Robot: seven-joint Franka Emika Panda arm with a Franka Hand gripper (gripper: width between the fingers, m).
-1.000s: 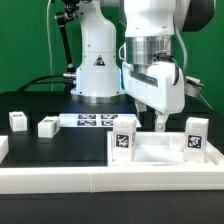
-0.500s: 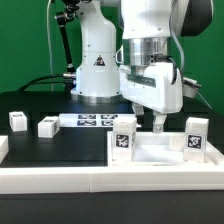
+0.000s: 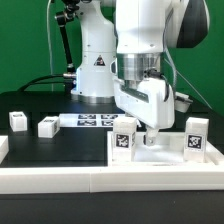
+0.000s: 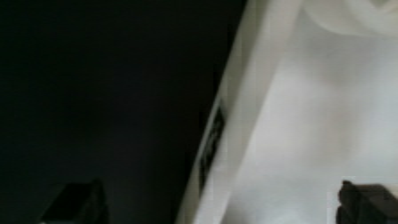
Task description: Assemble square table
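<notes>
The square table's white slab (image 3: pixel 165 153) lies at the exterior view's right, behind the front rail. Two white tagged legs stand upright on it, one at its left corner (image 3: pixel 124 143) and one at its right corner (image 3: pixel 195 139). Two more tagged legs lie loose on the black table at the exterior view's left (image 3: pixel 18 120) (image 3: pixel 47 126). My gripper (image 3: pixel 150 136) is low over the slab between the two upright legs. In the wrist view the gripper (image 4: pixel 222 205) is open, with the slab's edge (image 4: pixel 267 130) running between its fingertips (image 4: pixel 80 200).
The marker board (image 3: pixel 95 121) lies flat in front of the robot base (image 3: pixel 97 70). Long white border rails (image 3: pixel 100 178) run along the front, with an end piece at the exterior view's far left (image 3: pixel 3 148).
The arm has swung toward the exterior view's left and turned, and the gripper has come lower, close to the slab between the two upright legs.
</notes>
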